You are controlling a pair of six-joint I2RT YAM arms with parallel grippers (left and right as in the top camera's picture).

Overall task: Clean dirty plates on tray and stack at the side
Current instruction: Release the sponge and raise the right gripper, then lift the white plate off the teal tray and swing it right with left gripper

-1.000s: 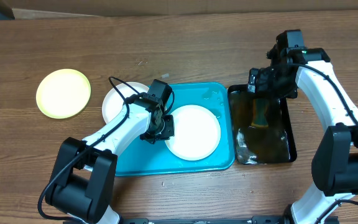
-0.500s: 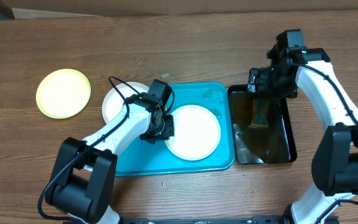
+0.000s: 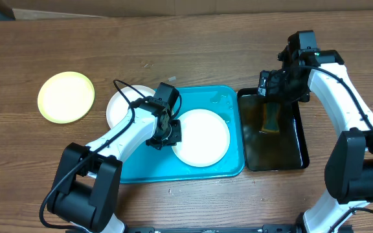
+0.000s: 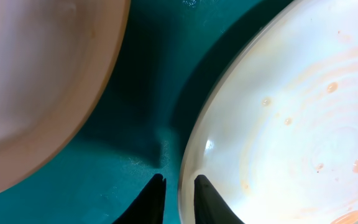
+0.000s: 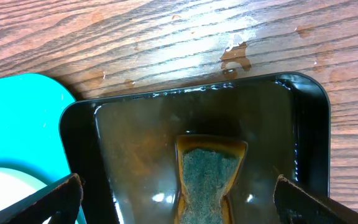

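Far left a yellow-green plate (image 3: 66,97) lies alone on the worktop (image 3: 173,45), a white plate (image 3: 122,107) overlaps the tray's (image 3: 141,165) left edge, the left tool (image 4: 178,198) straddles the smeared plate's (image 3: 203,137) rim, and the right tool (image 5: 179,193) gapes over the black tub (image 3: 283,145).

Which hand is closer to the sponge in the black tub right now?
Right. The right hand hangs open directly above the sponge; the left hand is at the rim of the white plate on the tray.

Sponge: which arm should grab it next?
Right. The right gripper hangs open over the sponge in the tub; the left gripper is busy, straddling the plate rim on the tray.
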